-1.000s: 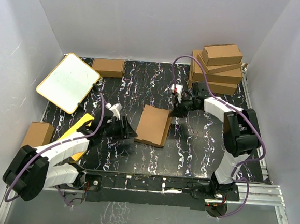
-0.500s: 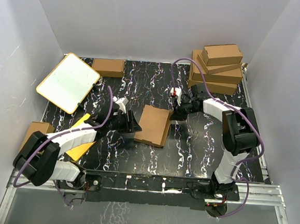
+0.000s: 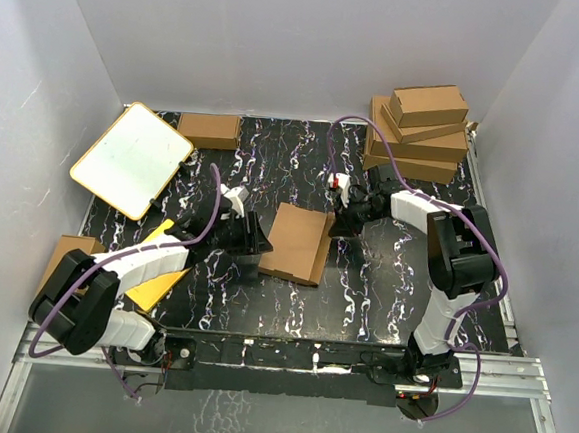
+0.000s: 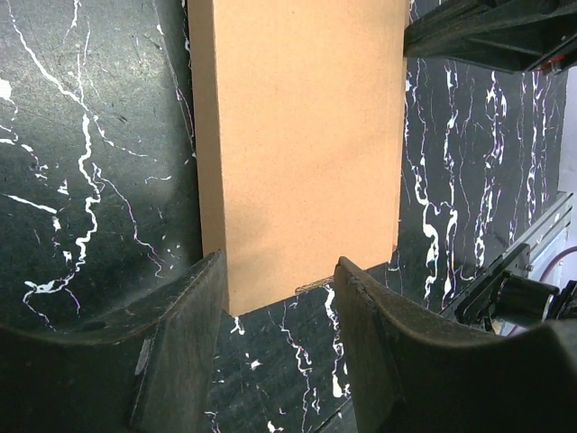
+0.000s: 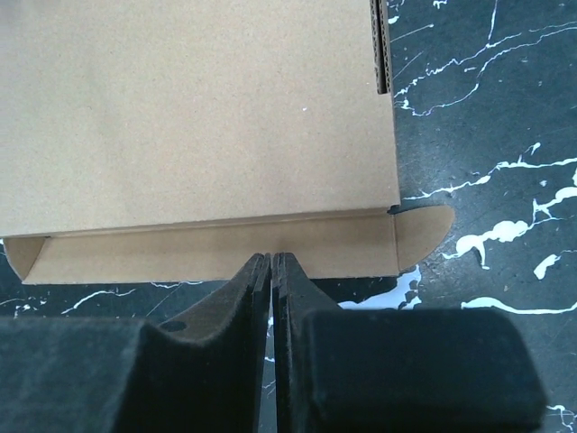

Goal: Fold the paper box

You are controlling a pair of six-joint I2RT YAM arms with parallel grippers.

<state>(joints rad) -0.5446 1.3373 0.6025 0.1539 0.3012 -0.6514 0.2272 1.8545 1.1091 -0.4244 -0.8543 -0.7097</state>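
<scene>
The paper box lies flat in the middle of the black marbled table as a thin brown mailer. My left gripper is at its left edge, open. In the left wrist view the box reaches just up to the gap of the gripper, with nothing held. My right gripper is at the box's right edge, shut. In the right wrist view its tips meet the narrow front flap of the box; a rounded tab sticks out at the corner.
A stack of brown boxes stands at the back right. A white board with an orange rim leans at the back left, beside a small brown box. A yellow card and another brown box lie at the left.
My left arm has reached right and forward, bringing its open gripper up to the box's left edge. The right gripper has stayed shut at the right edge.
</scene>
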